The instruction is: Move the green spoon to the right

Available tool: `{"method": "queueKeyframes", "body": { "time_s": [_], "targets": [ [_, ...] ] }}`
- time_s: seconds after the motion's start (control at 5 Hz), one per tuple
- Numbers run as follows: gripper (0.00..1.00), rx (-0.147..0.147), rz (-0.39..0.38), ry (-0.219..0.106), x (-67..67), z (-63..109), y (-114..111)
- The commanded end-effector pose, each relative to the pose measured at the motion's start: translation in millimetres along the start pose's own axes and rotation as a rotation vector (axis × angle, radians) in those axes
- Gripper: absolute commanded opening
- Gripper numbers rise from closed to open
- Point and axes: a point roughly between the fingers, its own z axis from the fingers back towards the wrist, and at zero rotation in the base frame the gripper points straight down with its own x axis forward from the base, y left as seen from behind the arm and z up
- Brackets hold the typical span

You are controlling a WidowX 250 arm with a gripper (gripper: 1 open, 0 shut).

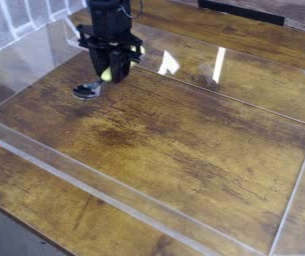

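Above the wooden table [182,130], hand [108,73] clamped on green spoon [95,84], bowl down

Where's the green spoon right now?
The green spoon sits upper left in the camera view, its handle clamped in the gripper, bowl hanging low over the wooden table.

Open floor: the wooden table [195,140] lay bare across the centre and right of the frame.
Barrier: a low clear wall [128,205] fenced that area along the lower left, right and top edges.
Occupied: the gripper [108,73] with the green spoon [93,86] filled the upper left.
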Motion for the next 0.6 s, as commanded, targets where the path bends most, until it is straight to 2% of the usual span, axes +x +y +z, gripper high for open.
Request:
{"method": "queueKeyframes", "body": {
  "time_s": [0.0, 0.4],
  "targets": [
    [0.0, 0.025, -0.022, -0.095, 4.8, 37.4, 9.9],
    [0.0, 0.013, -0.077, -0.057, 6.1, 27.7, 15.0]
  ]
}}
